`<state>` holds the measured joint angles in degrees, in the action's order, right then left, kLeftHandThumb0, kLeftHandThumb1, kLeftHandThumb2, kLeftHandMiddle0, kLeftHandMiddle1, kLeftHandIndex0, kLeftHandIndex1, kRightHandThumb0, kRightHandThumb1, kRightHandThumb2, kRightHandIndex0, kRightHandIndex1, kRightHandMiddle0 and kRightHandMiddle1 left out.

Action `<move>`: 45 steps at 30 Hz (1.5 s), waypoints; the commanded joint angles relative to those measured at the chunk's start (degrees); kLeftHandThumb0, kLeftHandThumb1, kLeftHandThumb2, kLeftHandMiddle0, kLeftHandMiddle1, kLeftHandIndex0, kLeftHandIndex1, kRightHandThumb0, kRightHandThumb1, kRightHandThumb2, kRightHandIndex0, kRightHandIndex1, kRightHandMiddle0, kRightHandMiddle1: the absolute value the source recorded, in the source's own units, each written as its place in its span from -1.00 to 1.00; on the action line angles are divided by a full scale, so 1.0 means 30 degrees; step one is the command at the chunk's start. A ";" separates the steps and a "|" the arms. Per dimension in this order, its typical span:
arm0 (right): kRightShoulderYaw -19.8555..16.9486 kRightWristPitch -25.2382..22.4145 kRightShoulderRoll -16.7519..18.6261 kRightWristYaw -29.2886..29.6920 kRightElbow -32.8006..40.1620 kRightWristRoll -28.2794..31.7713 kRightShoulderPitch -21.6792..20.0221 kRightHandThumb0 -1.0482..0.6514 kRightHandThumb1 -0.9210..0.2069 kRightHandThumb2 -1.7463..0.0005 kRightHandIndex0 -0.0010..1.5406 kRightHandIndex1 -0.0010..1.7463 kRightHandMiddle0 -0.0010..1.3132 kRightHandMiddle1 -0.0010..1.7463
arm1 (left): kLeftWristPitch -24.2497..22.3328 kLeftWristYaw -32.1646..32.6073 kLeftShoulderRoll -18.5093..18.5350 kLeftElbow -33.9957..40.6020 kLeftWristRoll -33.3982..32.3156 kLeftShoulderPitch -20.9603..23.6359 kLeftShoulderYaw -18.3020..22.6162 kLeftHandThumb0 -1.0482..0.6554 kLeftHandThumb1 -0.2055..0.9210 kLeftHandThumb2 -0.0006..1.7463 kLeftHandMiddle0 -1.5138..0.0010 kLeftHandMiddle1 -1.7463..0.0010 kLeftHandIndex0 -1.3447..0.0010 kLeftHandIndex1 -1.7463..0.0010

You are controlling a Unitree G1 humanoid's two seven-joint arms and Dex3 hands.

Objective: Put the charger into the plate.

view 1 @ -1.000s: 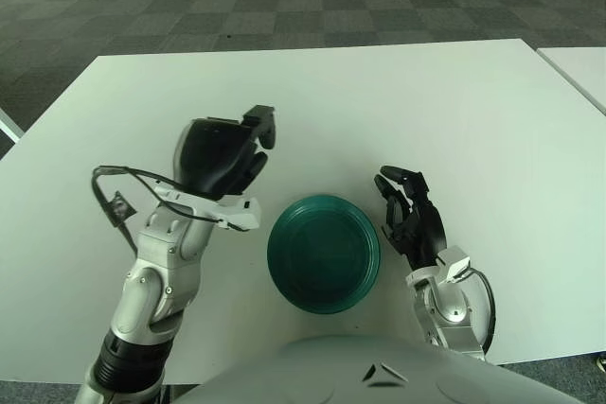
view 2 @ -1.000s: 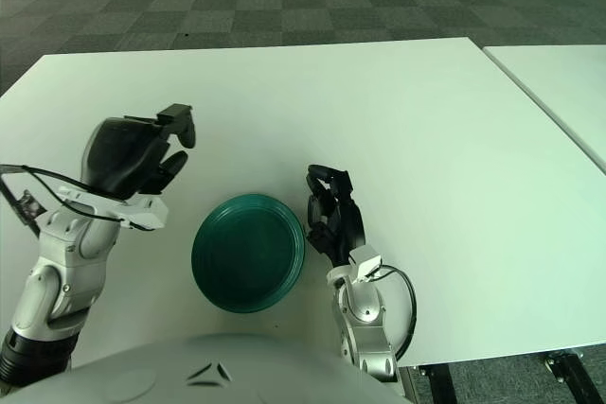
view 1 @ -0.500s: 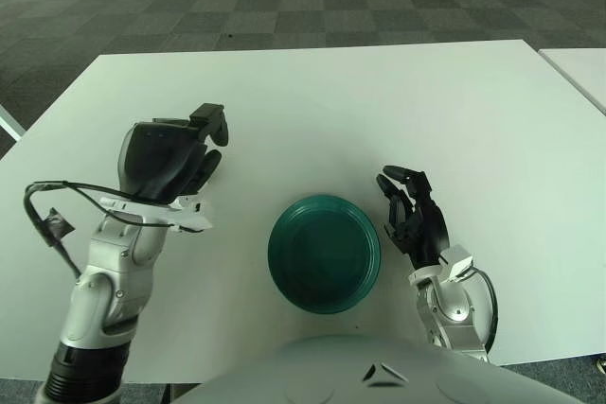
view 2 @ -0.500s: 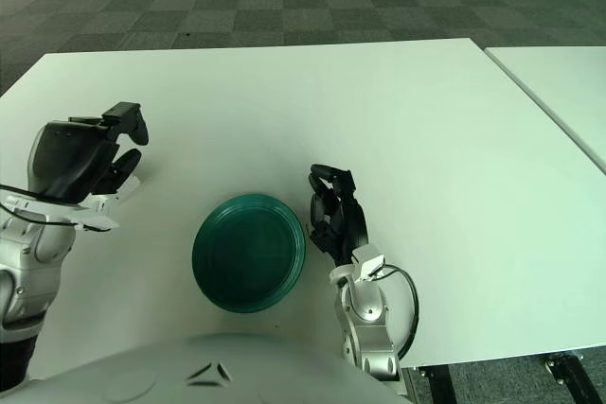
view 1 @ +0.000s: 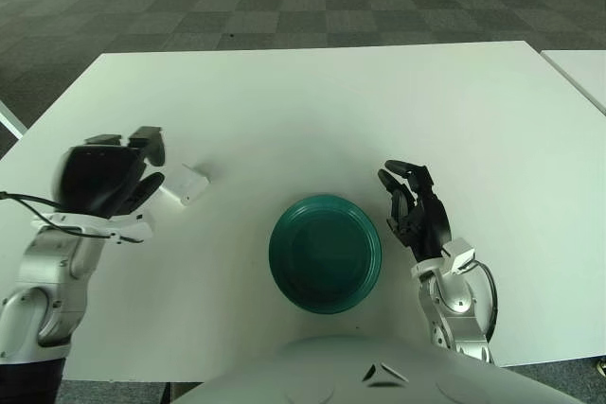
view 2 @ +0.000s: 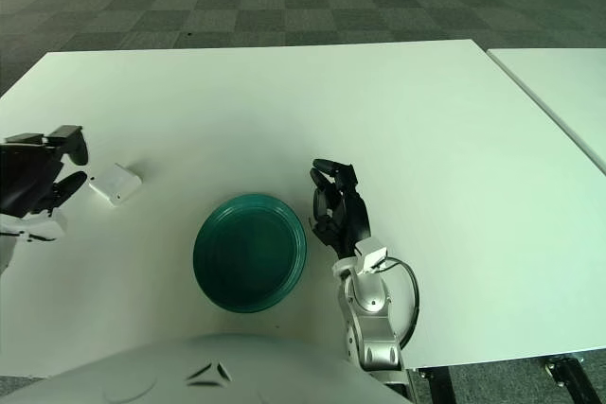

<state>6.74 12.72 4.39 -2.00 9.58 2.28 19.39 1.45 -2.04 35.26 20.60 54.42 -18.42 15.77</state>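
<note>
Charger on table, outside plate.
Green plate (view 1: 325, 253) nearest; right hand (view 1: 415, 216) just right of it, fingers loosely curled, empty. Left hand (view 1: 106, 177) just left of the white charger (view 1: 184, 184), fingers apart, gripping nothing.

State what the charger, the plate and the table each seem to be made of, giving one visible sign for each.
Charger: probably hard white plastic, a matte, boxy block with crisp edges.
Plate: teal, smooth and slightly glossy, with soft highlights on its rim; plastic or glazed ceramic, cannot tell which.
Table: flat white matte top, likely laminate.
</note>
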 commanded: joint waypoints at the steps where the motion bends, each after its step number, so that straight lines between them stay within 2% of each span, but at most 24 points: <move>1: -0.0275 -0.0197 -0.0127 -0.0125 -0.0310 0.0325 -0.0363 -0.53 -1.00 0.24 -0.64 -0.66 -1.00 0.38 | -0.1545 -0.0495 -0.0339 0.0082 0.1187 0.0138 -0.0191 -0.98 0.97 -0.24 0.78 0.21 0.85 -0.61; 2: -0.0298 -0.0199 -0.0129 -0.0140 -0.0338 0.0338 -0.0393 -0.53 -1.00 0.24 -0.64 -0.65 -1.00 0.38 | -0.1932 -0.0523 -0.0408 -0.0040 0.1475 0.0221 -0.0276 -0.98 0.98 -0.23 0.80 0.27 0.88 -0.56; 5: -0.0425 -0.0227 -0.0161 -0.0193 -0.0502 0.0414 -0.0592 -0.53 -1.00 0.24 -0.65 -0.64 -1.00 0.38 | -0.2931 -0.0592 -0.0453 -0.1103 0.2108 0.1021 -0.0773 -0.99 0.99 -0.18 0.86 0.61 0.97 -0.27; 8: -0.0513 -0.0235 -0.0187 -0.0229 -0.0629 0.0466 -0.0732 -0.53 -1.00 0.24 -0.65 -0.64 -1.00 0.38 | -0.3375 -0.0489 -0.0400 -0.1971 0.2064 0.1691 -0.1170 -1.00 1.00 -0.16 0.90 0.73 0.99 -0.12; 10: -0.0574 -0.0241 -0.0212 -0.0251 -0.0720 0.0506 -0.0833 -0.53 -1.00 0.24 -0.66 -0.63 -1.00 0.38 | -0.3654 -0.0482 -0.0402 -0.2331 0.1872 0.1962 -0.1359 -1.00 1.00 -0.15 0.95 0.87 0.99 0.06; 15: -0.0726 -0.0268 -0.0239 -0.0321 -0.0909 0.0574 -0.1058 -0.53 -1.00 0.24 -0.66 -0.61 -1.00 0.38 | -0.4184 -0.0742 -0.0260 -0.2501 0.1645 0.2254 -0.1714 -1.00 1.00 -0.19 0.99 0.98 1.00 0.41; 17: -0.0754 -0.0265 -0.0233 -0.0341 -0.0945 0.0579 -0.1093 -0.53 -1.00 0.24 -0.67 -0.61 -1.00 0.38 | -0.4435 -0.0918 -0.0205 -0.2557 0.1669 0.2387 -0.1871 -1.00 1.00 -0.25 1.00 0.99 1.00 0.63; 22: -0.0861 -0.0269 -0.0244 -0.0390 -0.1100 0.0617 -0.1251 -0.53 -1.00 0.24 -0.68 -0.59 -1.00 0.38 | -0.4924 -0.1196 -0.0102 -0.3015 0.1756 0.3033 -0.2303 -1.00 1.00 -0.31 1.00 1.00 1.00 0.86; 28: -0.0932 -0.0240 -0.0233 -0.0438 -0.1204 0.0625 -0.1323 -0.53 -1.00 0.24 -0.69 -0.58 -1.00 0.38 | -0.5391 -0.1292 0.0094 -0.4243 0.1714 0.4248 -0.2952 -1.00 1.00 -0.39 1.00 1.00 1.00 0.98; 45: -0.1091 -0.0264 -0.0261 -0.0572 -0.1237 0.0698 -0.1389 -0.53 -1.00 0.24 -0.71 -0.53 -1.00 0.38 | -0.5166 -0.1556 0.0052 -0.5032 -0.0246 0.5682 -0.3945 -1.00 1.00 -0.58 1.00 1.00 1.00 1.00</move>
<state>3.76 12.22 3.78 -3.54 6.16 3.75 15.99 -14.44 -6.33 34.63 6.65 54.81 -2.67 4.66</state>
